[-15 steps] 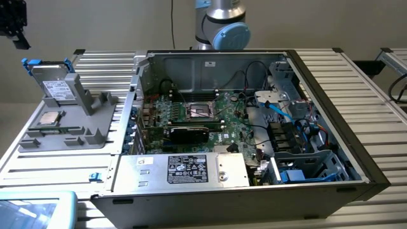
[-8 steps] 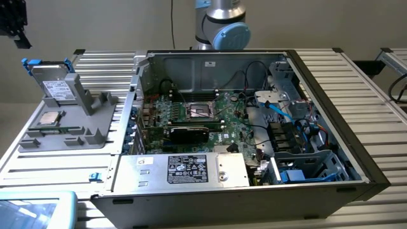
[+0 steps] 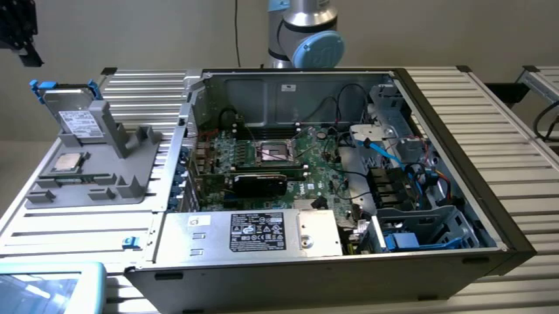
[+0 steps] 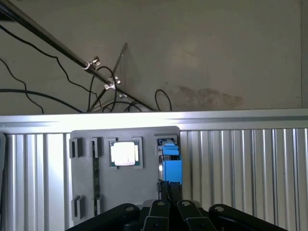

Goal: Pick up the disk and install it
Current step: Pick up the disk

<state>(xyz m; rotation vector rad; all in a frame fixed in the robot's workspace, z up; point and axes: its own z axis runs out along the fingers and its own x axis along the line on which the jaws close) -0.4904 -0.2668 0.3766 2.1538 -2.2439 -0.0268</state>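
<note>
The disk [image 3: 77, 116] stands upright on its edge in a slot of the grey fixture [image 3: 96, 190], at the exterior view's left. It is silver-grey with a white label and a blue carrier frame. From the wrist view I see it edge-on as a blue strip [image 4: 170, 163]. My gripper [image 3: 31, 59] hangs high above the fixture, well apart from the disk. In the wrist view its black fingers [image 4: 169, 192] are pressed together, shut on nothing, in line with the disk's edge.
A small square CPU chip [image 3: 68, 162] lies on the fixture beside the disk. The open computer case [image 3: 188, 98] holds a motherboard [image 3: 279, 163], a silver power supply [image 3: 262, 232] and a blue-trimmed drive cage [image 3: 428, 229]. Cables [image 4: 72, 82] trail on the floor beyond the slatted table.
</note>
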